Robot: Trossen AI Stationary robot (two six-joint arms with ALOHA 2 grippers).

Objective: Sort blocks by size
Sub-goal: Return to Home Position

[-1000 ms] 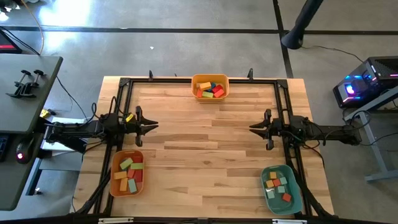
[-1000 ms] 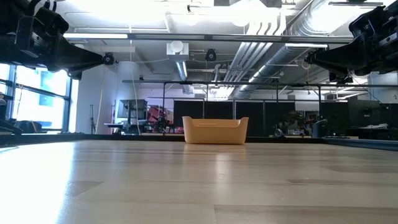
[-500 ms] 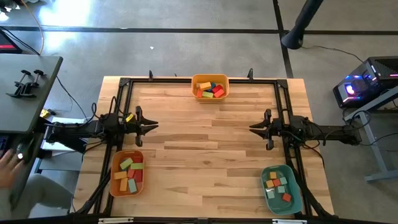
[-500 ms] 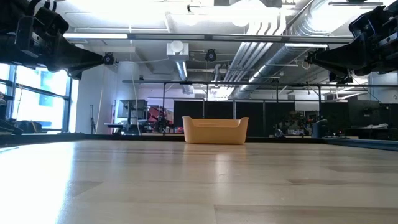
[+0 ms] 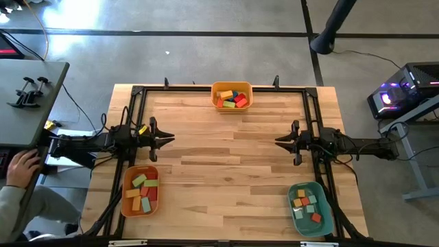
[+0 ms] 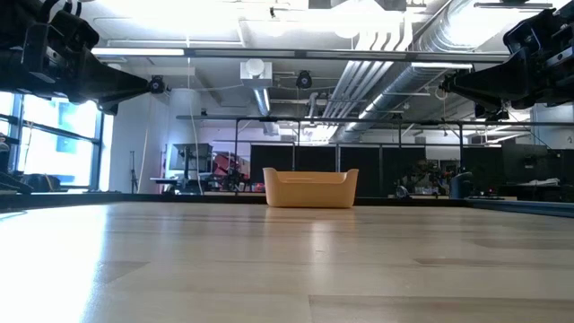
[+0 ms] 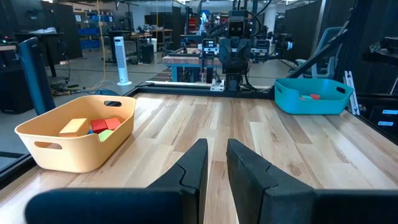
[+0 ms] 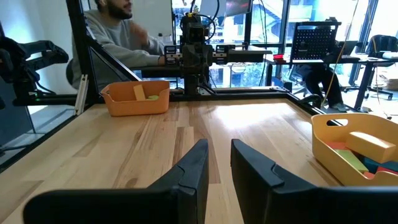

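Observation:
Small coloured wooden blocks lie in three bins. An orange bin (image 5: 232, 95) at the far middle holds red, yellow, green and blue blocks (image 7: 99, 126). A second orange bin (image 5: 140, 191) at the near left holds several blocks (image 5: 143, 193). A teal bin (image 5: 310, 208) at the near right holds smaller blocks (image 5: 306, 203). My left gripper (image 5: 171, 139) (image 7: 216, 146) hovers level at the table's left side, shut and holding nothing. My right gripper (image 5: 277, 142) (image 8: 219, 146) faces it from the right side, shut and holding nothing.
Bare wood planks (image 5: 226, 165) stretch between the two grippers. A black frame rail (image 5: 134, 116) runs round the table. A person's hand (image 5: 24, 167) rests on the side desk left of the table, and a person (image 8: 118, 37) shows behind the left arm.
Both arms have kept still. A person has come into the high view at the lower left, beside the table, with a hand now on the side desk.

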